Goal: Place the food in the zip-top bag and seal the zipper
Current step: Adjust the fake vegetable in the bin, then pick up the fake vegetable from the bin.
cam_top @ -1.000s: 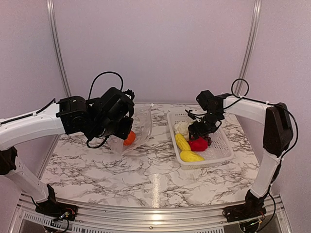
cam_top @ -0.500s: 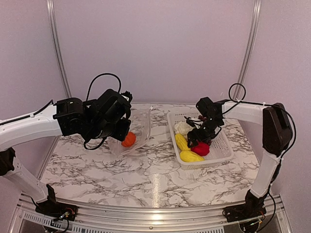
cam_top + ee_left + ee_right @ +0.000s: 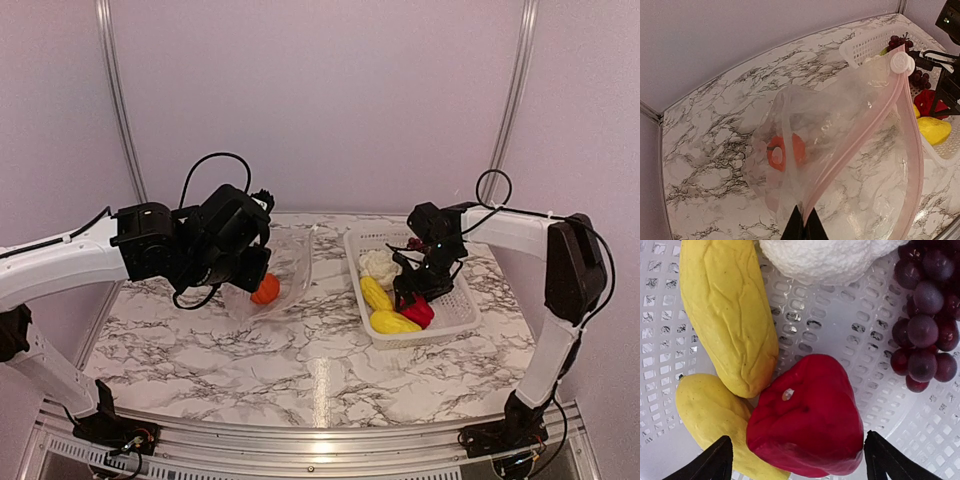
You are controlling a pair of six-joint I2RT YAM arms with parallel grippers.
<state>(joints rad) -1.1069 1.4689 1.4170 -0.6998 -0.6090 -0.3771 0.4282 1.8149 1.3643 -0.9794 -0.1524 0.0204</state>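
Note:
My left gripper (image 3: 803,226) is shut on the rim of the clear zip-top bag (image 3: 850,135) and holds its mouth up; the whitish-pink zipper (image 3: 867,125) runs away from the fingertips. The orange piece (image 3: 785,151) lies inside the bag, also in the top view (image 3: 265,290). My right gripper (image 3: 802,460) is open, its fingers on either side of the red pepper (image 3: 807,425) in the white basket (image 3: 455,300). Two yellow pieces (image 3: 725,315) (image 3: 710,415), the white cauliflower (image 3: 825,257) and the dark purple grape bunch (image 3: 925,330) lie in the basket.
The marble table (image 3: 300,370) carries the bag at centre left and the basket at right. Aluminium frame posts (image 3: 120,110) stand at the back corners. The right arm (image 3: 520,225) reaches over the basket from the right.
My right gripper has moved down and toward the near side of the basket, over the red pepper. The left arm and bag have barely shifted.

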